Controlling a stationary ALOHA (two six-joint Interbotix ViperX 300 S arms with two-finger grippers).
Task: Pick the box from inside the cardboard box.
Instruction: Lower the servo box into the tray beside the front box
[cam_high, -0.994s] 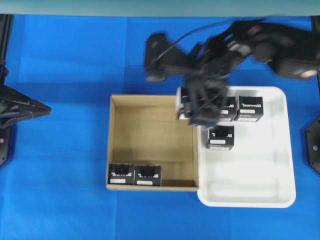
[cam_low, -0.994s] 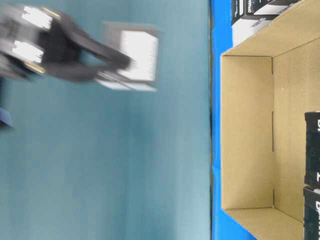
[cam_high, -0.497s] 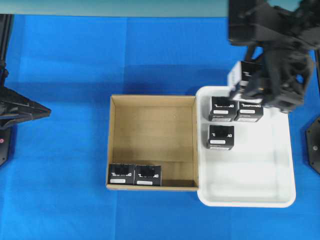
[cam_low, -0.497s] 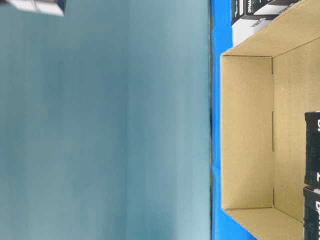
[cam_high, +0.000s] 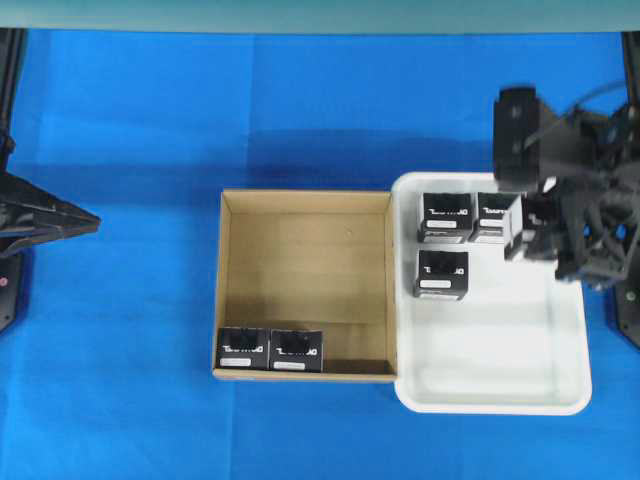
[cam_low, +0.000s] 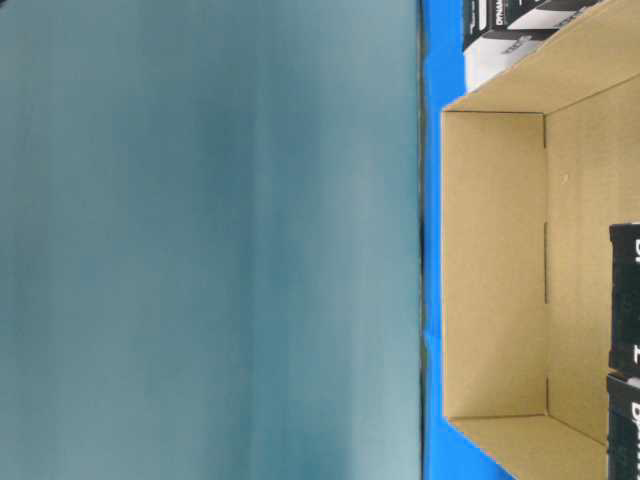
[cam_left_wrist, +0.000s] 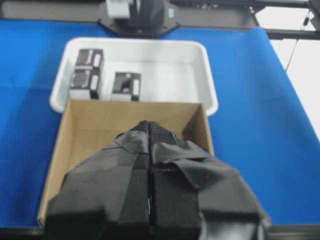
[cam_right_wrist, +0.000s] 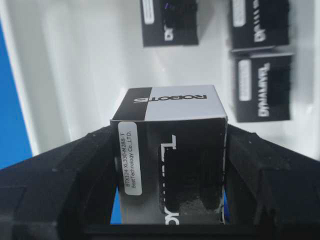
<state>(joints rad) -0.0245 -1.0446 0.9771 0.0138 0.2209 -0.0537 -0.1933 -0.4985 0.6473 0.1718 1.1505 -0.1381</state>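
Note:
The cardboard box (cam_high: 222, 290) lies mid-table with two black boxes (cam_high: 243, 349) (cam_high: 297, 350) along its near wall. My right gripper (cam_high: 528, 228) hangs over the right side of the white tray (cam_high: 490, 395), shut on a black box (cam_right_wrist: 170, 107) with a white label. That box sits squarely between both fingers (cam_right_wrist: 85, 165) in the right wrist view. My left gripper (cam_left_wrist: 150, 134) is shut and empty. It points at the carton (cam_left_wrist: 85, 120) from the left side. At table level the carton (cam_low: 495, 250) shows the two boxes (cam_low: 625, 300) at the frame's edge.
Three more black boxes (cam_high: 445, 217) (cam_high: 494, 216) (cam_high: 442, 273) stand in the tray's far half. The tray's near half is bare white plastic. Blue cloth (cam_high: 120, 120) covers the table. The left arm (cam_high: 40, 215) rests at the left edge.
My right gripper, still holding the black box, has swung from above the carton's far right corner to the right, across the tray. The left arm has not moved.

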